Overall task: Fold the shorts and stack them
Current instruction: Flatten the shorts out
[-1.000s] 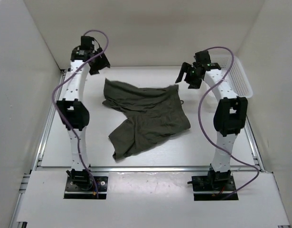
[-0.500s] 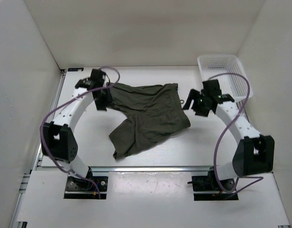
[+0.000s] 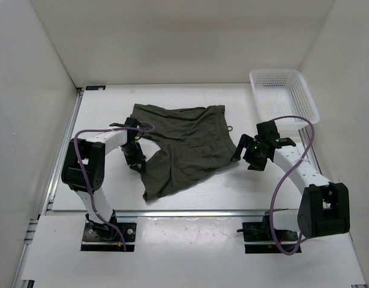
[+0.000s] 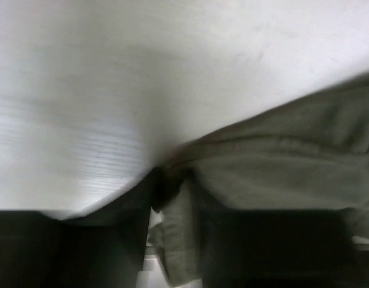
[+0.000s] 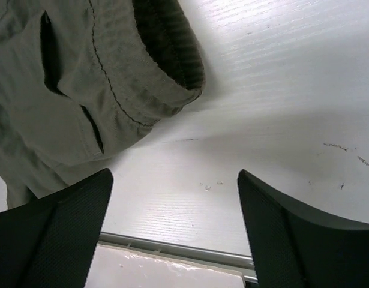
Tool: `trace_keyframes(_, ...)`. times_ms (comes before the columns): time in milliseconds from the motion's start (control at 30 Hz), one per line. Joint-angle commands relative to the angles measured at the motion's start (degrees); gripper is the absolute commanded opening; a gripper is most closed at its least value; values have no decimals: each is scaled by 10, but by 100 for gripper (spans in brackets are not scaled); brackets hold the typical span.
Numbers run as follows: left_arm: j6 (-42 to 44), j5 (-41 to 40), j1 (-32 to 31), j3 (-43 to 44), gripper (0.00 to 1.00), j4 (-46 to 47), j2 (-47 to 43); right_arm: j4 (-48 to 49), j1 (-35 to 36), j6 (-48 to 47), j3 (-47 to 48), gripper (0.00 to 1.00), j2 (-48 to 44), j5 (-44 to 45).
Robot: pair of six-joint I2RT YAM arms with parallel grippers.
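The dark olive shorts (image 3: 187, 141) lie spread and rumpled in the middle of the table, one leg reaching toward the front (image 3: 163, 180). My left gripper (image 3: 138, 161) is at their left edge. In the left wrist view a fold of the shorts (image 4: 175, 240) is pinched between its dark fingers, so the left gripper (image 4: 172, 201) is shut on the shorts. My right gripper (image 3: 239, 155) hovers just off the shorts' right edge, open. In the right wrist view the shorts' hem (image 5: 124, 90) lies ahead and to the left of the right gripper (image 5: 174, 177), with bare table between its fingers.
A white mesh basket (image 3: 284, 90) stands at the back right corner. A metal rail (image 3: 190, 212) runs along the table's front edge. White walls close in the left, back and right sides.
My left arm came forward from the shorts' back-left corner to their left edge and its gripper shut on the fabric. My right gripper moved well forward and stayed open.
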Motion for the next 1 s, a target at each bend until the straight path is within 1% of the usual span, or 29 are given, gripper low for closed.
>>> trace_keyframes(0,-6,15,-4,14,24,45,10,16,-21,11,-17,90,-7,-26)
trace_keyframes(33,-1,15,-4,22,10,45,17,24,-26,11,-17,90,-1,-34)
trace_keyframes(133,4,21,13,41,10,40,17,38,-35,16,-23,90,11,-55)
trace_keyframes(200,4,-2,26,56,10,23,-4,44,-35,16,-23,90,17,-55)
trace_keyframes(300,4,-21,56,101,10,4,-22,51,-35,16,-18,90,39,-61)
trace_keyframes(333,4,-26,68,131,10,-6,-22,57,-35,16,-18,89,50,-61)
trace_keyframes(433,4,-38,79,183,10,-25,15,72,-35,16,-13,88,74,-74)
trace_keyframes(467,10,-38,87,216,10,-33,29,78,-35,16,-7,88,79,-74)
trace_keyframes(500,10,-50,95,232,10,-42,62,78,-35,16,-7,88,84,-81)
trace_keyframes(600,10,-60,111,276,10,-61,110,92,-35,22,-2,87,98,-94)
trace_keyframes(633,10,-67,117,276,18,-67,117,92,-35,22,-2,87,98,-94)
trace_keyframes(667,10,-57,127,283,28,-67,117,99,-35,22,-2,87,104,-100)
trace_keyframes(700,10,-51,127,283,59,-72,124,107,-35,28,-2,85,109,-100)
trace_keyframes(733,10,-51,133,283,69,-72,119,107,-35,28,-2,84,109,-106)
trace_keyframes(767,10,-51,133,283,77,-77,110,112,-35,28,-2,84,115,-106)
trace_keyframes(800,10,-51,133,275,88,-77,81,120,-35,28,-2,84,121,-112)
trace_keyframes(867,10,-58,133,256,95,-77,38,126,-35,33,-2,83,127,-112)
trace_keyframes(900,10,-64,126,229,95,-77,16,135,-35,33,-2,82,134,-117)
trace_keyframes(933,3,-64,126,211,94,-77,-33,143,-35,33,4,82,134,-117)
trace_keyframes(967,3,-64,121,191,92,-77,-57,143,-35,33,11,79,148,-117)
